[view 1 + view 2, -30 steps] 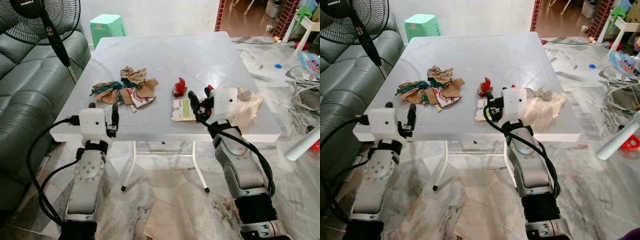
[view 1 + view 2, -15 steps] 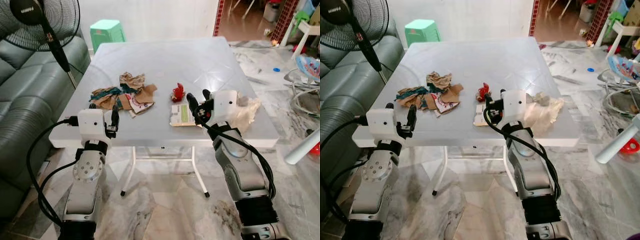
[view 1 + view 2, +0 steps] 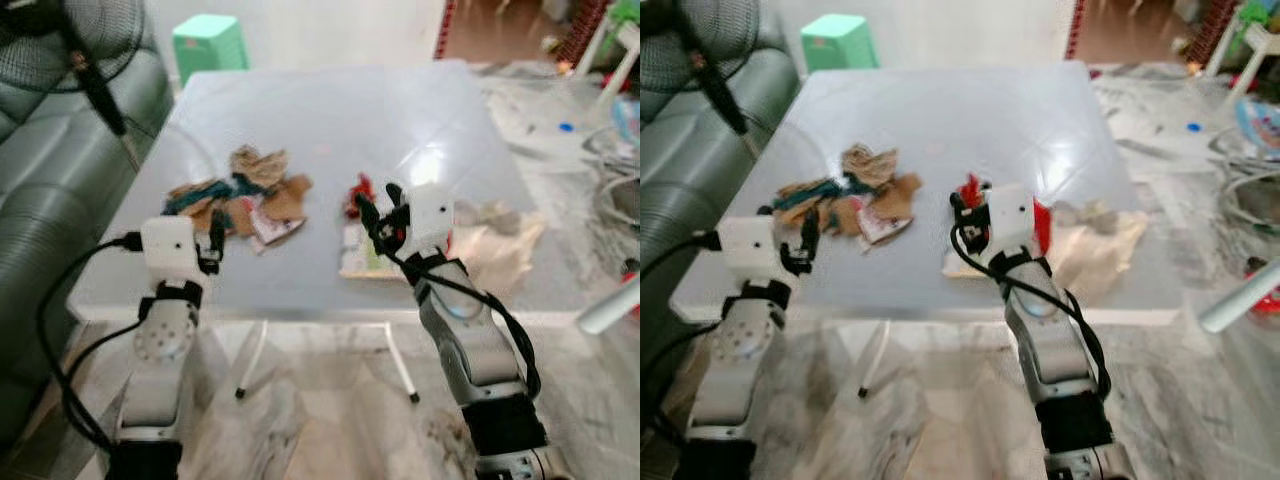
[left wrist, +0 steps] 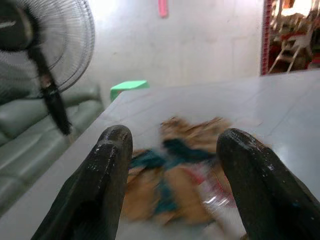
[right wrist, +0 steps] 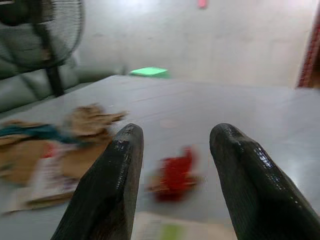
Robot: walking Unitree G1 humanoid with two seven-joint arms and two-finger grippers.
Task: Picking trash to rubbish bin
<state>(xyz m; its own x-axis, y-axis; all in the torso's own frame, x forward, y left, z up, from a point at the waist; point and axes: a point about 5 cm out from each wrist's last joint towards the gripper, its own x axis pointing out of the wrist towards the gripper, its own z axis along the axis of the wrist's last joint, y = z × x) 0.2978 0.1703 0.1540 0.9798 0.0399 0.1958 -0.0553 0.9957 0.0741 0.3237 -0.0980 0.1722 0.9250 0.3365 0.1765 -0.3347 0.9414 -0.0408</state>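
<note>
A pile of crumpled brown and teal paper trash (image 3: pixel 240 190) lies on the grey table (image 3: pixel 330 110), left of middle. My left gripper (image 3: pixel 200 220) hovers open at the table's near edge, just short of the pile (image 4: pixel 180 170). A small red wrapper (image 3: pixel 357 195) lies at mid table, with a flat card with green print (image 3: pixel 360 255) just nearer to me. My right gripper (image 3: pixel 380 203) is open above that card, pointing at the red wrapper (image 5: pixel 175 172). A crumpled beige bag (image 3: pixel 500 245) lies to the right of that arm.
A standing fan (image 3: pixel 85 60) and a dark green sofa (image 3: pixel 40 200) are on the left. A green stool (image 3: pixel 208 40) stands beyond the table. Cables and toys (image 3: pixel 610 120) litter the marble floor on the right, with a white pole (image 3: pixel 610 305) near the table's corner.
The camera has moved and the picture is now blurred. Both grippers have edged forward over the table, the right one nearer the red wrapper. Both stay open.
</note>
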